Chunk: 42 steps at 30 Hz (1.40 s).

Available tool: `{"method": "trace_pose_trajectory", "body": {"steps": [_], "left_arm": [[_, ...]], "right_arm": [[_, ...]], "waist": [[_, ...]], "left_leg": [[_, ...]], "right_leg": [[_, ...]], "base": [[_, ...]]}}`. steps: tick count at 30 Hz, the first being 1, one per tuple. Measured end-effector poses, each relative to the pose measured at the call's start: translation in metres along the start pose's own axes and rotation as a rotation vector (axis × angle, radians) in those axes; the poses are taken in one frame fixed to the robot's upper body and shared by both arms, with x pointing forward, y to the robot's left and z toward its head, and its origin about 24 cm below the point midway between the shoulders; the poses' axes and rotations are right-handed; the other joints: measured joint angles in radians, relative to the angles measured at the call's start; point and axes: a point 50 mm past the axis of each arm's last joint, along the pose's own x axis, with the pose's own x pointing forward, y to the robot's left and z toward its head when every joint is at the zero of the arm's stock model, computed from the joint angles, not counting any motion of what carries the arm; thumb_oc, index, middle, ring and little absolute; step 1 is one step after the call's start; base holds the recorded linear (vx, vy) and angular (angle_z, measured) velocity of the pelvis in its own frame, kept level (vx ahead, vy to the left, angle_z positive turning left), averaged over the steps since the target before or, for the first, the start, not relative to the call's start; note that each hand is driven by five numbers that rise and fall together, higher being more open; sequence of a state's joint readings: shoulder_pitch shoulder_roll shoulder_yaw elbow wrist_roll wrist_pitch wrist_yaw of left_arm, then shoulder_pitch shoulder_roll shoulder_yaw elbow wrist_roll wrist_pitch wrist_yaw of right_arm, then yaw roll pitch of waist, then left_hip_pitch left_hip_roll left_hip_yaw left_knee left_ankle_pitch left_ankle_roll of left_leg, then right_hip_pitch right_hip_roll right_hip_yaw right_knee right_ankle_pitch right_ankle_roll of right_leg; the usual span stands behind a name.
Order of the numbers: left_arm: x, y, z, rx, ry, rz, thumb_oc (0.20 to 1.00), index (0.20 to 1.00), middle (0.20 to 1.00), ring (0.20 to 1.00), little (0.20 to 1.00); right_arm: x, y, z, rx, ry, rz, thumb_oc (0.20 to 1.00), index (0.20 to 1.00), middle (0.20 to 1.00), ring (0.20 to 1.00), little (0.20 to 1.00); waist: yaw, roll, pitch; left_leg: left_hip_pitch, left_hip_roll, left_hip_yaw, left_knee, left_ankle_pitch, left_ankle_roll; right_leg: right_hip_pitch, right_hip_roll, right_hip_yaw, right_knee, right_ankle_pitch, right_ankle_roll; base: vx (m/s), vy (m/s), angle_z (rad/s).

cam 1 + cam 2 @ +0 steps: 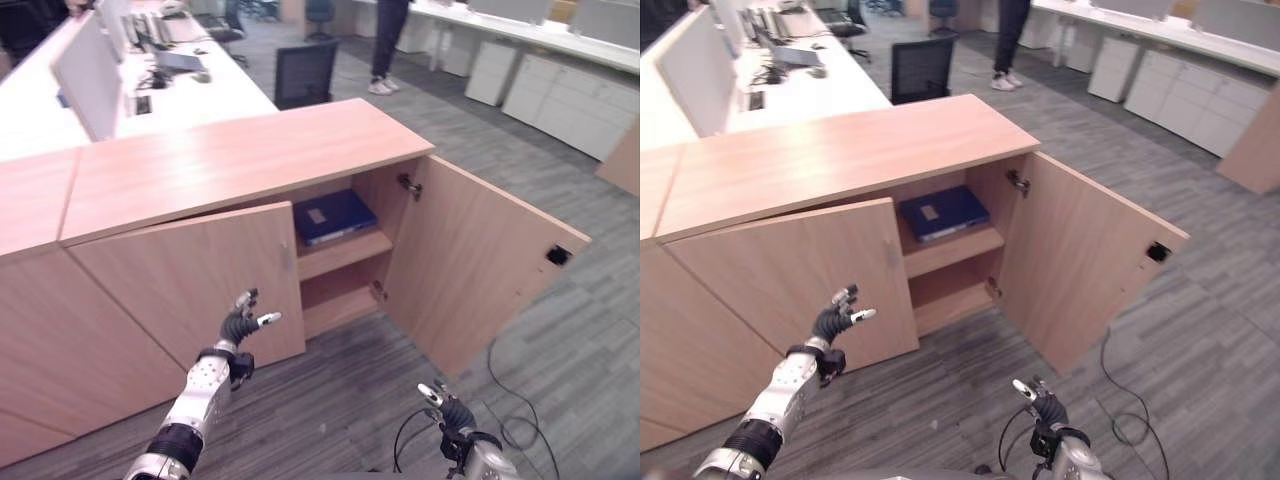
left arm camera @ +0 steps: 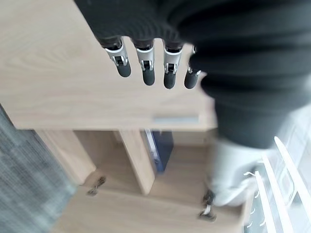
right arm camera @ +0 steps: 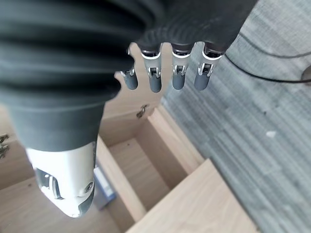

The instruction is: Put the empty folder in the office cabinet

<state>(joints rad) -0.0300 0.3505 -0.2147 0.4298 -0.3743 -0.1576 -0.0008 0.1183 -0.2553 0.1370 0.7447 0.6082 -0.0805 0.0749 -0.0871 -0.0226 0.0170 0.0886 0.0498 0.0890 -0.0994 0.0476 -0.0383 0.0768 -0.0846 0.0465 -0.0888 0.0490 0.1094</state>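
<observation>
A dark blue folder lies flat on the upper shelf inside the light wooden cabinet; the left wrist view catches its edge. The cabinet's right door stands wide open and its left door is partly open. My left hand is raised in front of the left door, open and holding nothing, its fingers straight. My right hand hangs low over the floor in front of the open door, open and empty, fingers relaxed.
The lower shelf of the cabinet is bare. Grey carpet floor spreads before the cabinet. A dark office chair stands behind it, beside white desks. A person's legs show at the far back near white cabinets.
</observation>
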Motion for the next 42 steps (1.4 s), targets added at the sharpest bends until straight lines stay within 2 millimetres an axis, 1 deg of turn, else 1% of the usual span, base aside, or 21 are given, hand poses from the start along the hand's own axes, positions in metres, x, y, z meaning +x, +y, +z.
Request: {"method": "trace_pose_trajectory", "body": {"steps": [7, 12, 14, 15, 16, 17, 19, 20, 22, 23, 27, 29, 31, 33, 34, 35, 36, 37, 38, 41, 42], "left_arm": [[-0.02, -0.002, -0.015, -0.028, 0.039, -0.064, 1.0, 1.0, 1.0, 1.0, 1.0], [-0.023, -0.006, -0.021, -0.022, 0.075, -0.093, 1.0, 1.0, 1.0, 1.0, 1.0], [-0.021, -0.011, -0.021, -0.017, 0.081, -0.121, 1.0, 1.0, 1.0, 1.0, 1.0], [-0.02, -0.012, -0.02, -0.008, 0.079, -0.132, 1.0, 1.0, 1.0, 1.0, 1.0], [-0.02, -0.012, -0.02, 0.004, 0.084, -0.139, 1.0, 1.0, 1.0, 1.0, 1.0], [-0.018, -0.013, -0.019, 0.009, 0.088, -0.145, 1.0, 1.0, 1.0, 1.0, 1.0], [-0.012, -0.014, -0.012, 0.009, 0.062, -0.148, 1.0, 1.0, 1.0, 1.0, 1.0], [-0.012, -0.015, -0.012, 0.009, 0.062, -0.154, 1.0, 1.0, 1.0, 1.0, 1.0], [-0.014, -0.019, -0.017, -0.004, 0.076, -0.169, 1.0, 1.0, 1.0, 1.0, 1.0], [-0.014, -0.022, -0.018, -0.012, 0.078, -0.181, 1.0, 1.0, 1.0, 1.0, 1.0], [-0.013, -0.026, -0.018, -0.039, 0.074, -0.183, 1.0, 1.0, 1.0, 1.0, 1.0], [-0.012, -0.03, -0.019, -0.055, 0.075, -0.186, 1.0, 1.0, 1.0, 1.0, 1.0], [-0.012, -0.026, -0.021, -0.069, 0.09, -0.172, 1.0, 1.0, 1.0, 1.0, 1.0], [-0.015, -0.02, -0.027, -0.076, 0.118, -0.155, 1.0, 1.0, 1.0, 1.0, 1.0], [-0.015, -0.017, -0.026, -0.069, 0.114, -0.149, 1.0, 1.0, 1.0, 1.0, 1.0], [-0.015, -0.017, -0.028, -0.072, 0.124, -0.146, 1.0, 1.0, 1.0, 1.0, 1.0], [-0.016, -0.025, -0.032, -0.092, 0.135, -0.158, 1.0, 1.0, 1.0, 1.0, 1.0], [-0.015, -0.029, -0.031, -0.104, 0.127, -0.166, 1.0, 1.0, 1.0, 1.0, 1.0], [-0.014, -0.031, -0.03, -0.116, 0.123, -0.167, 1.0, 1.0, 1.0, 1.0, 1.0], [-0.014, -0.035, -0.031, -0.129, 0.123, -0.171, 1.0, 1.0, 1.0, 1.0, 1.0], [-0.014, -0.035, -0.03, -0.128, 0.121, -0.172, 1.0, 1.0, 1.0, 1.0, 1.0]], "right_arm": [[0.0, -0.004, 0.003, 0.02, -0.013, -0.016, 1.0, 1.0, 1.0, 1.0, 1.0], [0.0, -0.004, 0.003, 0.02, -0.013, -0.017, 1.0, 1.0, 1.0, 1.0, 1.0], [0.002, -0.002, 0.007, 0.017, -0.026, -0.012, 1.0, 1.0, 1.0, 1.0, 1.0], [0.006, 0.002, 0.014, 0.013, -0.041, -0.005, 1.0, 1.0, 1.0, 1.0, 1.0], [0.011, 0.008, 0.022, 0.01, -0.06, 0.009, 1.0, 1.0, 1.0, 1.0, 1.0], [0.014, 0.013, 0.03, 0.009, -0.084, 0.022, 1.0, 1.0, 1.0, 1.0, 1.0], [0.013, 0.013, 0.028, 0.009, -0.076, 0.017, 1.0, 1.0, 1.0, 1.0, 1.0], [0.012, 0.011, 0.025, 0.01, -0.071, 0.013, 1.0, 1.0, 1.0, 1.0, 1.0], [0.01, 0.005, 0.025, 0.004, -0.073, 0.0, 1.0, 1.0, 1.0, 1.0, 1.0], [0.008, 0.0, 0.024, -0.004, -0.068, -0.013, 1.0, 1.0, 1.0, 1.0, 1.0], [0.004, -0.013, 0.025, -0.03, -0.061, -0.04, 1.0, 1.0, 1.0, 1.0, 1.0], [0.003, -0.014, 0.03, -0.042, -0.075, -0.036, 1.0, 1.0, 1.0, 1.0, 1.0], [0.006, -0.008, 0.035, -0.04, -0.096, -0.014, 1.0, 1.0, 1.0, 1.0, 1.0], [0.006, -0.007, 0.037, -0.037, -0.102, -0.008, 1.0, 1.0, 1.0, 1.0, 1.0], [0.007, -0.007, 0.038, -0.037, -0.105, -0.008, 1.0, 1.0, 1.0, 1.0, 1.0], [0.006, -0.009, 0.039, -0.04, -0.109, -0.018, 1.0, 1.0, 1.0, 1.0, 1.0], [0.004, -0.017, 0.041, -0.046, -0.115, -0.045, 1.0, 1.0, 1.0, 1.0, 1.0], [0.004, -0.021, 0.042, -0.045, -0.114, -0.062, 1.0, 1.0, 1.0, 1.0, 1.0], [0.003, -0.023, 0.044, -0.04, -0.122, -0.072, 1.0, 1.0, 1.0, 1.0, 1.0], [0.003, -0.024, 0.046, -0.038, -0.127, -0.08, 1.0, 1.0, 1.0, 1.0, 1.0], [0.004, -0.024, 0.046, -0.042, -0.126, -0.078, 1.0, 1.0, 1.0, 1.0, 1.0]], "waist": [[0.041, 0.018, 0.01], [0.037, 0.018, 0.012], [0.027, 0.026, 0.025], [0.038, 0.035, 0.041], [0.054, 0.041, 0.056], [0.049, 0.045, 0.062], [0.043, 0.028, 0.068], [0.029, 0.037, 0.073], [0.023, 0.067, 0.076], [0.005, 0.077, 0.071], [-0.021, 0.109, 0.053], [-0.029, 0.112, 0.052], [-0.029, 0.085, 0.073], [-0.008, 0.05, 0.081], [-0.006, 0.025, 0.094], [-0.003, 0.012, 0.101], [-0.003, -0.001, 0.101], [-0.008, -0.002, 0.101], [-0.008, -0.002, 0.1], [0.008, 0.007, 0.097], [0.021, 0.012, 0.096]], "left_leg": [[-0.009, -0.009, -0.041, 0.0, 0.007, 0.001], [-0.012, -0.009, -0.038, 0.0, 0.007, 0.002], [-0.012, -0.003, -0.018, 0.005, 0.013, 0.005], [-0.011, 0.012, 0.027, 0.009, 0.018, 0.007], [-0.009, 0.02, 0.077, 0.01, 0.016, 0.013], [-0.008, 0.018, 0.101, 0.01, 0.015, 0.013], [0.002, 0.015, 0.122, 0.01, 0.004, 0.003], [0.005, 0.032, 0.129, 0.01, 0.002, -0.006], [0.034, 0.065, 0.165, 0.009, -0.003, -0.032], [0.04, 0.084, 0.18, 0.009, -0.014, -0.045], [0.062, 0.13, 0.249, 0.021, -0.026, -0.063], [0.062, 0.151, 0.28, 0.066, -0.048, -0.052], [0.049, 0.163, 0.286, 0.167, -0.047, -0.056], [-0.017, 0.189, 0.236, 0.365, -0.046, -0.057], [-0.066, 0.2, 0.185, 0.493, -0.03, -0.083], [-0.119, 0.205, 0.122, 0.59, 0.013, -0.105], [-0.153, 0.19, 0.031, 0.658, 0.105, -0.137], [-0.174, 0.173, -0.021, 0.653, 0.067, -0.128], [-0.174, 0.153, -0.033, 0.574, 0.031, -0.121], [-0.155, 0.128, -0.038, 0.285, 0.022, -0.119], [-0.13, 0.126, -0.05, 0.143, 0.03, -0.121]], "right_leg": [[0.011, -0.011, -0.042, 0.001, -0.007, 0.004], [0.006, -0.011, -0.039, 0.002, -0.008, 0.004], [-0.039, -0.005, -0.04, 0.065, -0.012, 0.01], [-0.077, -0.01, -0.106, 0.097, -0.021, 0.029], [-0.109, -0.048, -0.23, 0.132, -0.048, -0.003], [-0.117, -0.119, -0.322, 0.159, -0.03, 0.027], [-0.109, -0.167, -0.385, 0.159, -0.029, 0.039], [-0.109, -0.157, -0.39, 0.163, -0.03, 0.039], [-0.109, -0.108, -0.341, 0.156, -0.039, 0.023], [-0.111, -0.09, -0.334, 0.146, -0.04, 0.018], [-0.134, -0.038, -0.289, 0.159, -0.059, -0.012], [-0.167, -0.017, -0.256, 0.206, -0.081, -0.032], [-0.178, -0.013, -0.216, 0.247, -0.109, -0.055], [-0.183, -0.01, -0.19, 0.3, -0.132, -0.065], [-0.194, -0.009, -0.173, 0.339, -0.152, -0.092], [-0.179, -0.016, -0.161, 0.342, -0.163, -0.113], [-0.145, -0.007, -0.143, 0.304, -0.161, -0.117], [-0.127, -0.008, -0.141, 0.274, -0.153, -0.117], [-0.107, -0.008, -0.137, 0.235, -0.138, -0.116], [-0.075, 0.006, -0.114, 0.146, -0.106, -0.09], [-0.059, 0.017, -0.109, 0.107, -0.092, -0.094]], "base": [[-0.04, 0.011, 0.19], [-0.07, -0.004, -0.03], [-0.17, -0.035, -0.26], [-0.04, -0.062, -0.88], [-0.01, -0.105, -1.21], [-0.01, -0.107, -0.95], [0.05, -0.156, -0.48], [0.1, -0.178, -0.51], [0.1, -0.142, -0.62], [0.1, -0.166, -0.58], [0.08, -0.146, -0.56], [0.07, -0.193, -0.64], [0.07, -0.159, -0.64], [0.01, -0.116, -0.74], [0.04, -0.043, -0.51], [0.15, 0.003, -0.43], [0.19, 0.069, -0.22], [0.23, 0.125, -0.15], [0.19, 0.141, -0.06], [0.18, 0.121, -0.27], [0.17, 0.06, -0.3]]}}
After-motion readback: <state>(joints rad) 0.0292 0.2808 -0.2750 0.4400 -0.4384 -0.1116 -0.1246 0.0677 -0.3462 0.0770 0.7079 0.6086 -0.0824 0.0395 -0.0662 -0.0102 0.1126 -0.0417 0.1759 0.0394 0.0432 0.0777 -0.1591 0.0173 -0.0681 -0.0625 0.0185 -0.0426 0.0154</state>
